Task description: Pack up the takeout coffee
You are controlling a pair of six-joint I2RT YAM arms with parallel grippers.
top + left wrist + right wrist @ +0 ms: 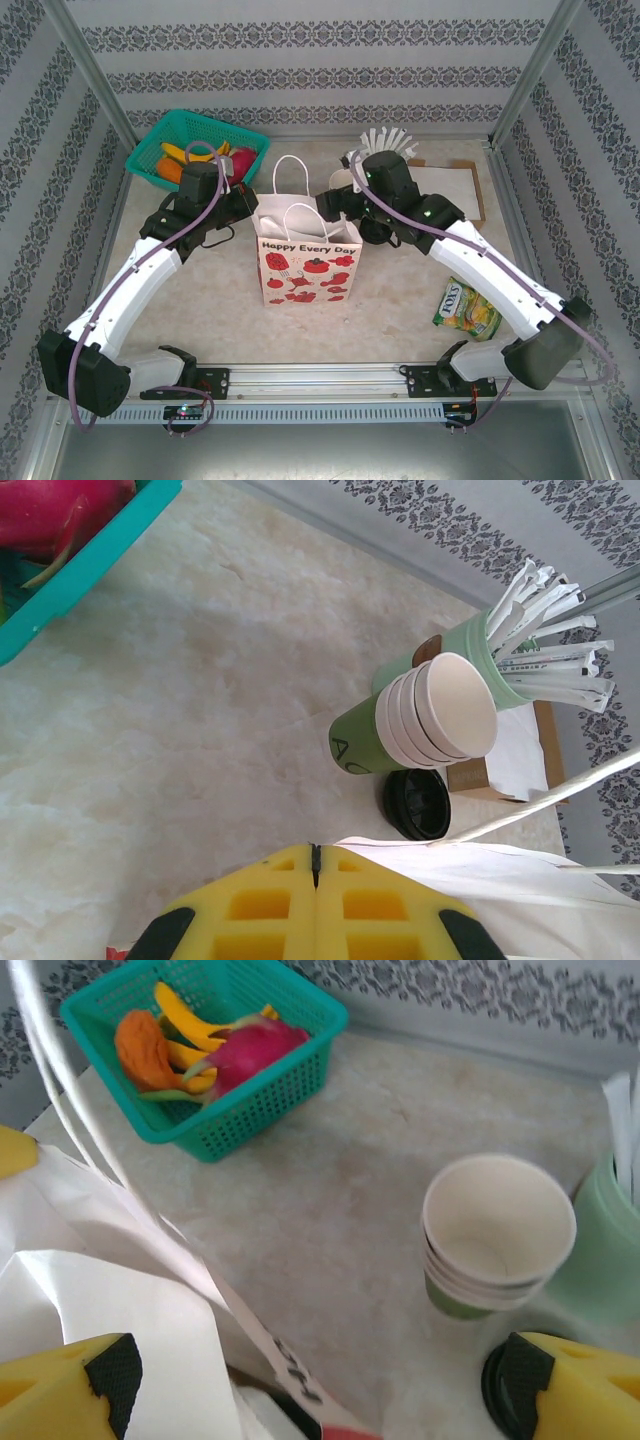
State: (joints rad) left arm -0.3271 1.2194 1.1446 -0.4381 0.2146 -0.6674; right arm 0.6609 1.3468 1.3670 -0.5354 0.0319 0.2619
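Here, a stack of green paper cups (497, 1235) is standing on the far part of the table (200, 300), outside the paper bag (308, 255) and to the right of its far handle. The outer cup is showing an olive-green wall with a dark marking near its base and a white inside. Four white rims seem to be nesting one inside another. The stack is sitting upright, its long axis running vertical and its open, empty mouth facing up.

One black lid (417, 802) is lying flat just near of the stack. One mint-green cup (480, 645), bristling with wrapped white straws (530, 595), is standing just beside it on the far right. The single white bag, printed with red shapes and the words "Happy Every Day", is standing open mid-table with two looped handles.

The right gripper (315, 1375) is hovering at the bag's far right rim with its yellow fingers spread wide, gripping nothing. The left gripper (315, 880) is sitting at the bag's left rim with its fingers pressed together; whether paper is caught between them cannot be told.

One teal basket (260, 1100) is holding a pink dragon fruit (250, 1045) and yellow bananas (185, 1020) at far left, and one sweets packet (465, 308) is lying near right.
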